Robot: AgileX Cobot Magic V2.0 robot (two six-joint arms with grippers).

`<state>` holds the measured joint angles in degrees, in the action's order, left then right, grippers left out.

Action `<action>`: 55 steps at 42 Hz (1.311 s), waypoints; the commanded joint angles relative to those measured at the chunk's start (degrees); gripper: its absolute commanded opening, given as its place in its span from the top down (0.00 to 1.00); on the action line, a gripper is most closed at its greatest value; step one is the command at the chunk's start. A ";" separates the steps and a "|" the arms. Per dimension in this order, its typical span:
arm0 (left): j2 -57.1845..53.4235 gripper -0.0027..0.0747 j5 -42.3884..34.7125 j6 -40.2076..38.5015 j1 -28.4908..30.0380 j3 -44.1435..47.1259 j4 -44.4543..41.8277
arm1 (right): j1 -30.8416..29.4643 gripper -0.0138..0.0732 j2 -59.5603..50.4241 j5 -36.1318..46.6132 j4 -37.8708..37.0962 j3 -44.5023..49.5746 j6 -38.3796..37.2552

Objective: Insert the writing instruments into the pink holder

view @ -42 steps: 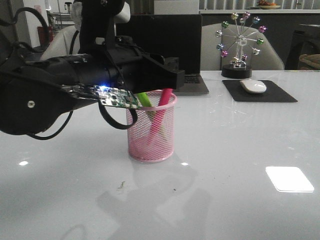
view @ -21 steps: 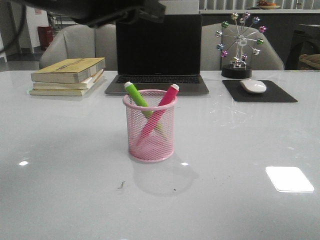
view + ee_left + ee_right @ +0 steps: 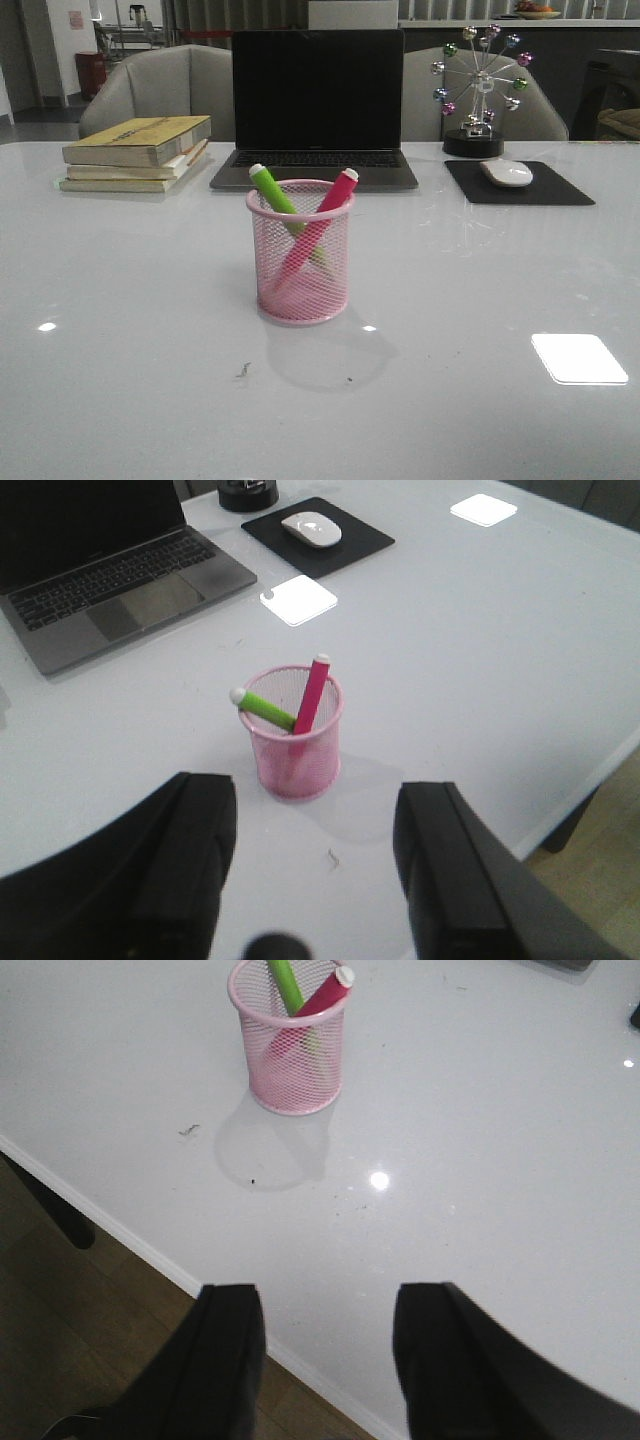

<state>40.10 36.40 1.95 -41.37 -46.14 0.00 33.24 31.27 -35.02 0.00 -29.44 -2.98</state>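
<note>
The pink holder (image 3: 300, 252) stands upright mid-table with both markers inside, crossing each other. The green marker (image 3: 272, 189) leans left and the pink-magenta marker (image 3: 335, 192) leans right, their white ends above the rim. Neither arm appears in the front view. From the left wrist camera the holder (image 3: 295, 742) with the green marker (image 3: 262, 707) and the pink-magenta marker (image 3: 311, 692) lies well beyond my open, empty left gripper (image 3: 315, 865). My right gripper (image 3: 328, 1360) is open and empty over the table's front edge, far from the holder (image 3: 290, 1045).
An open laptop (image 3: 316, 100) sits behind the holder, a stack of books (image 3: 135, 150) at back left. A white mouse (image 3: 506, 172) on a black pad (image 3: 525, 188) and a ferris-wheel ornament (image 3: 477, 90) stand at back right. The table edge (image 3: 120, 1232) borders brown floor.
The left arm, which covered the left of the front view over the holder a second ago, has lifted out of that view. Both markers stay in the holder.
</note>
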 commanded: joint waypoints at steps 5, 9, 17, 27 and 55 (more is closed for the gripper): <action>-10.78 0.42 2.56 0.21 -0.26 3.93 0.00 | -0.03 0.35 0.04 4.04 0.00 -1.59 0.37; -14.99 0.42 4.03 0.21 -0.26 6.76 0.00 | -0.03 0.35 0.04 4.04 0.00 -1.59 0.37; -19.78 0.42 4.94 0.21 -0.26 11.44 -0.78 | -0.03 0.35 0.04 3.61 -0.64 -1.55 0.37; -19.94 0.42 5.67 -7.07 -0.26 13.52 -3.79 | -0.03 0.35 0.04 2.34 -4.05 -1.55 0.43; -19.94 0.85 5.67 -7.07 -0.26 13.76 -4.53 | -0.03 0.81 0.04 1.74 -3.88 -1.55 0.43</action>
<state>19.69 46.13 -4.33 -41.37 -30.83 -4.24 33.24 31.27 -36.73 -2.91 -29.44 -2.98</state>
